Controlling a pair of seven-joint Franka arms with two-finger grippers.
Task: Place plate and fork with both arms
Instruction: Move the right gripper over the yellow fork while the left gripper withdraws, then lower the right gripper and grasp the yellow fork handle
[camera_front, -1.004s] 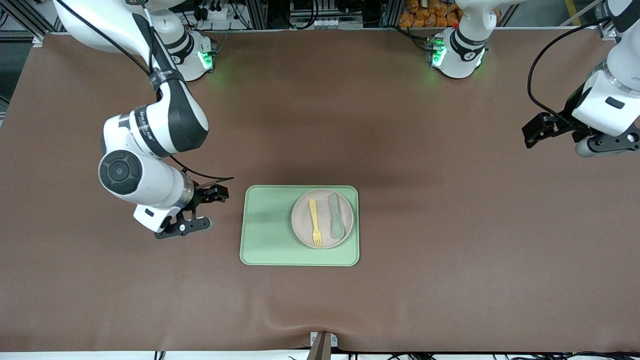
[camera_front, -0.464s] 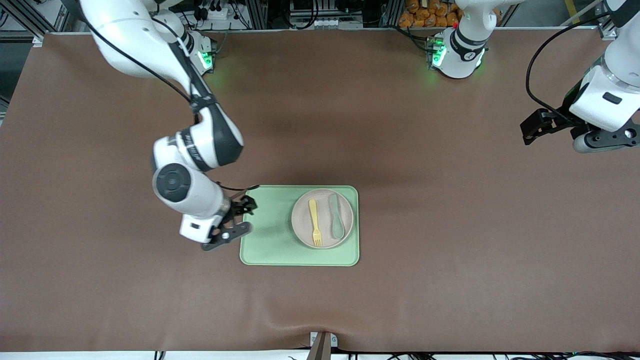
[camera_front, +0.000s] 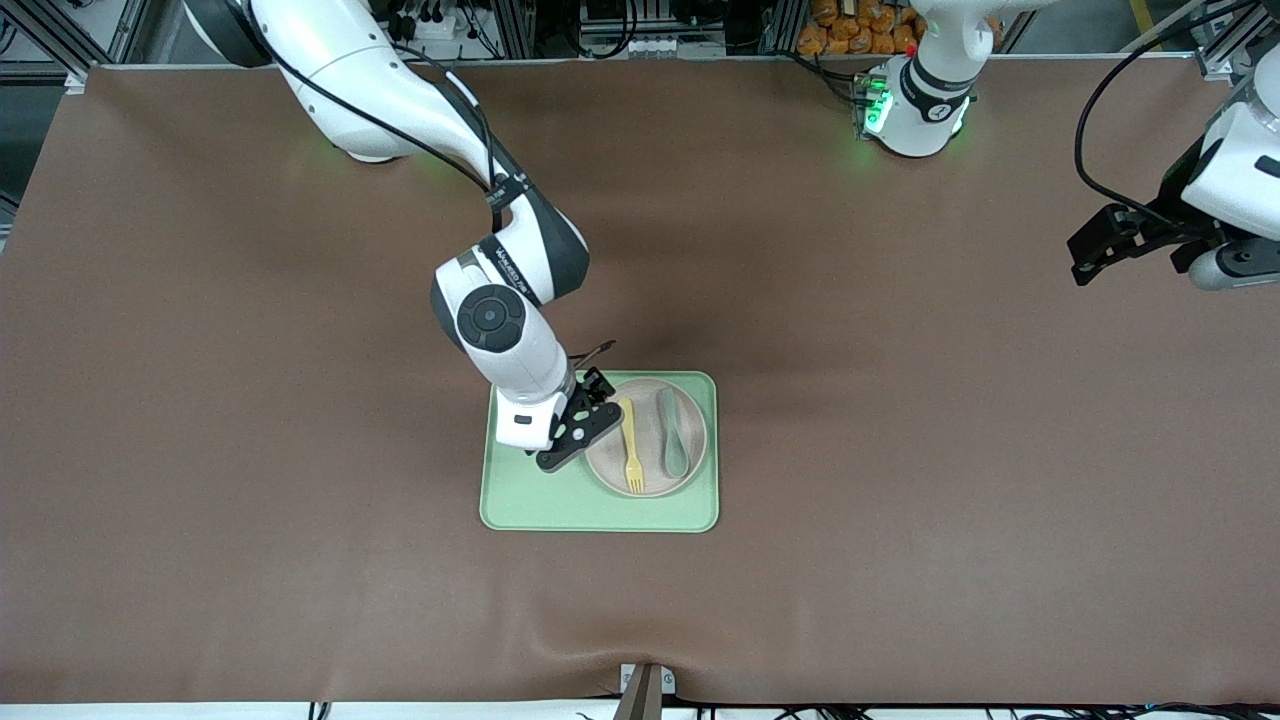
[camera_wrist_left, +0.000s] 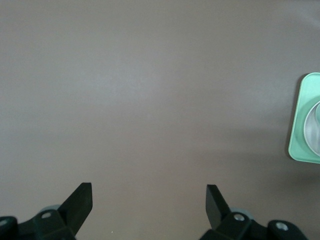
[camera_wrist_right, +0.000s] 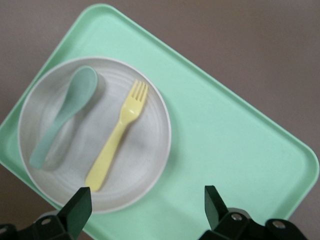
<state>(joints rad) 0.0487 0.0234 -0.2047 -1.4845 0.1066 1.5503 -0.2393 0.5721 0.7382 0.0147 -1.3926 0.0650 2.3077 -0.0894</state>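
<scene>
One round plate (camera_front: 650, 440) bears a slim fork (camera_front: 630, 443).

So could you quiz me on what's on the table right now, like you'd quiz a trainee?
1. True or false: the fork lies on the plate beside a spoon.
2. What is the plate resting on? A) the bare table B) the green tray C) a gripper
3. Which gripper hovers over the tray, and are its fingers open or shut?

Key:
1. True; fork and spoon lie side by side.
2. B.
3. The right gripper, open and holding nothing. The left gripper waits, open, over the bare table at the left arm's end.
</scene>
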